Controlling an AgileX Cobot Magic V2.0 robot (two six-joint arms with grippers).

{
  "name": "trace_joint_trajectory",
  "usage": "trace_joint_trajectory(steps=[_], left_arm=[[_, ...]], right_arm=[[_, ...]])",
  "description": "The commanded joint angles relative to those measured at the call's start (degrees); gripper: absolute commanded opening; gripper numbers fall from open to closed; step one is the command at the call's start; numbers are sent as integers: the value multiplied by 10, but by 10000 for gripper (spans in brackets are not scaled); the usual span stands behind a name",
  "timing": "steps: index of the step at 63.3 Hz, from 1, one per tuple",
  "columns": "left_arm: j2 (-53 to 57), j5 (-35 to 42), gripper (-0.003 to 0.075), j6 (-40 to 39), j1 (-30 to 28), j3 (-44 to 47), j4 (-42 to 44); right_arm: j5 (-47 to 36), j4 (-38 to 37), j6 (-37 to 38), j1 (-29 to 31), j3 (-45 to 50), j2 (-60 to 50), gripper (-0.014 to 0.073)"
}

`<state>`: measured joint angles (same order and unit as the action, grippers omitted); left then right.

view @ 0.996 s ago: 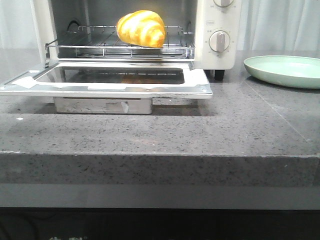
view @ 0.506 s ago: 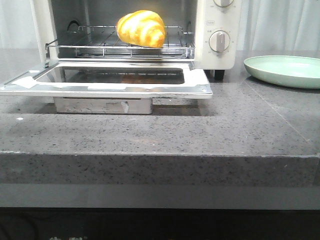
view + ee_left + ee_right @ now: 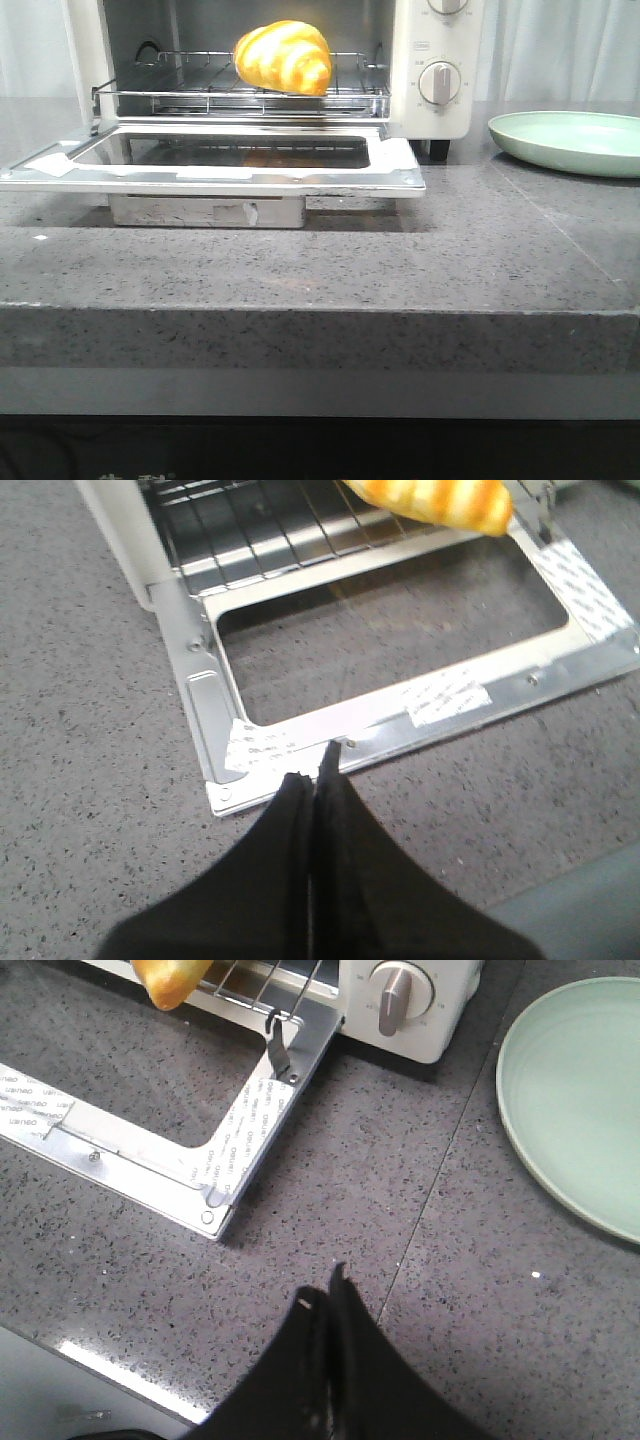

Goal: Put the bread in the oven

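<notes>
The golden striped bread (image 3: 283,57) lies on the wire rack (image 3: 240,95) inside the cream-white oven (image 3: 440,70), whose glass door (image 3: 215,160) hangs open and flat. In the left wrist view the bread (image 3: 435,500) shows beyond the door frame (image 3: 200,695). My left gripper (image 3: 314,772) hovers shut and empty over the counter near the door's front edge. An end of the bread (image 3: 170,980) shows in the right wrist view. My right gripper (image 3: 325,1295) is shut and empty above the counter, off the door's corner (image 3: 215,1210). Neither gripper appears in the front view.
A pale green round plate (image 3: 570,140) sits on the grey speckled counter (image 3: 400,260) to the right of the oven; it is also in the right wrist view, plate (image 3: 580,1090). The oven dial (image 3: 438,82) faces forward. The counter's front edge (image 3: 320,315) runs across the view.
</notes>
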<state>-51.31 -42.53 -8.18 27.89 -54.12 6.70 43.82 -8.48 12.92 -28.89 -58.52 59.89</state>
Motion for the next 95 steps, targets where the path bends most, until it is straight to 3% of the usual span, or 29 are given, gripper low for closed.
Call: trace_joint_trajectory(steps=[1,19,41,79,95], left_arm=[[52,100,-18,0,-48,42,-37],[262,280,-18,0,-191,314,-71],[506,416,-18,0,-266,543,-85],[529,438,-18,1,-252,558,-67],[529,471,-18,41,-252,558,-75]], right_arm=[[-29,-6,0,3,-13,-13,-118],[-29,-6,0,3,-13,-13,-118],[-29,-6,0,3,-13,-13,-118],[-28,-6,0,3,-13,-12,-118],[-28,-6,0,3,-13,-12,-118]])
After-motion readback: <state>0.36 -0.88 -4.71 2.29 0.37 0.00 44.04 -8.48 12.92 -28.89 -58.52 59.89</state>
